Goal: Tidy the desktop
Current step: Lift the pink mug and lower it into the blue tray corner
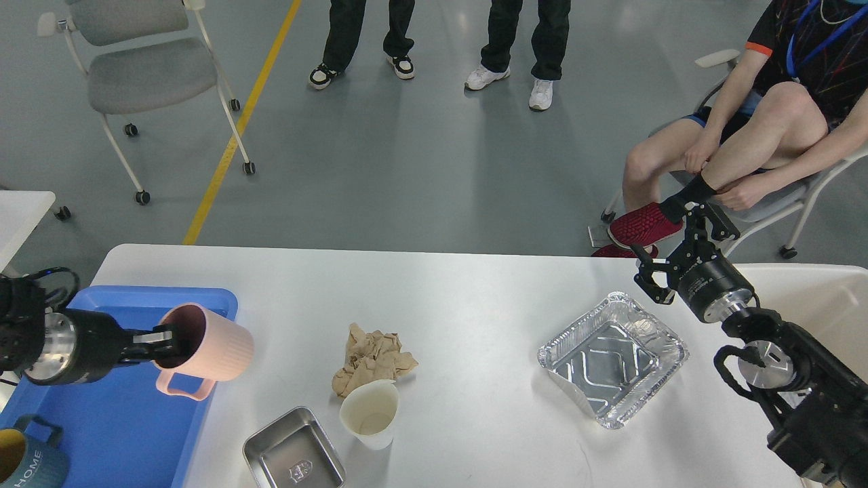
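Note:
The white desktop (475, 298) fills the lower view. My left gripper (165, 337) is shut on the rim of a pink mug (210, 349), which lies on its side over the right edge of the blue tray (135, 434). My right gripper (678, 237) is open and empty above the table's far right edge, behind a foil tray (612, 357). A crumpled brown paper (369, 359), a white paper cup (369, 413) and a small steel tray (293, 457) lie in the middle front.
A dark mug marked HOME (24, 461) stands in the blue tray's near left corner. A white bin (824, 305) sits at the right. A seated person (759, 135) is beyond the far right edge. A chair (142, 74) and standing people are farther back.

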Tool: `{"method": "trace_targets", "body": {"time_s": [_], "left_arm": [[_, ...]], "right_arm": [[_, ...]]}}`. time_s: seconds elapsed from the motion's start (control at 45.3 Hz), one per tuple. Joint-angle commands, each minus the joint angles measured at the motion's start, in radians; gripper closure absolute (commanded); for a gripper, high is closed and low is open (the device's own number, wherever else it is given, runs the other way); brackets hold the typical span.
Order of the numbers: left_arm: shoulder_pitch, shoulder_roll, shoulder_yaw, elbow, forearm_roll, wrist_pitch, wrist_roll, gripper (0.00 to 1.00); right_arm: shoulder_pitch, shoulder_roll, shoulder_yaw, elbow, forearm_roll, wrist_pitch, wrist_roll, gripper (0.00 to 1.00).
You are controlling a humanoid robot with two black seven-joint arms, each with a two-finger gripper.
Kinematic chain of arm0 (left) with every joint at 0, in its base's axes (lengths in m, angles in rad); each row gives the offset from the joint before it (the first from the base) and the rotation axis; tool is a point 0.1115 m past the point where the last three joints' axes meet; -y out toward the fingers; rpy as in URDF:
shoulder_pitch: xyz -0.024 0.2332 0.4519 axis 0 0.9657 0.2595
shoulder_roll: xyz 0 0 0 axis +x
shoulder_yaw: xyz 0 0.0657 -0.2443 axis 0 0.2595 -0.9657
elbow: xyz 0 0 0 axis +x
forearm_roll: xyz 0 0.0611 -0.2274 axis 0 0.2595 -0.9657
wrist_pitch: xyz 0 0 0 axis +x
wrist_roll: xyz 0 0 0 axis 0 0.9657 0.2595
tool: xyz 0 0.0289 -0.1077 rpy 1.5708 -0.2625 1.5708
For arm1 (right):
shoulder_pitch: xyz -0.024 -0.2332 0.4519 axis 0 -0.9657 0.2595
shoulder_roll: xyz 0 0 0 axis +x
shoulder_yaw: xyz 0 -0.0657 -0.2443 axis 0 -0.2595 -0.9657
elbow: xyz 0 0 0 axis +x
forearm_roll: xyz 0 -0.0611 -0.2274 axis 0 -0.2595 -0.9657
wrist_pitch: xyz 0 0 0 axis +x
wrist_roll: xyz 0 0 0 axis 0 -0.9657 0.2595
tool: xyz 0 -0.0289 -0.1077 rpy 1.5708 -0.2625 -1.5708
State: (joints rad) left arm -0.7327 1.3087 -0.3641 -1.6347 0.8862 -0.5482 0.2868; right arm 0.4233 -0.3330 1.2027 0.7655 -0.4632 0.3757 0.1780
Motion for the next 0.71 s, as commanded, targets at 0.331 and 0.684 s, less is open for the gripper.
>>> {"method": "trace_targets", "body": {"time_s": [0.331,0.684], "left_arm": [[-0.004,0.238,-0.084,-0.019,-0.112,-0.141,-0.005,0.98],[0.058,0.093,0.184,0.024,-0.112,0.098,-0.003,0.96]], "right_arm": [[-0.001,0.005,0.000,-0.002,0.000,0.002,0.000,0.00],[-0.012,0.002,0.000,-0.002,0.000,0.002,0.001,0.00]]}}
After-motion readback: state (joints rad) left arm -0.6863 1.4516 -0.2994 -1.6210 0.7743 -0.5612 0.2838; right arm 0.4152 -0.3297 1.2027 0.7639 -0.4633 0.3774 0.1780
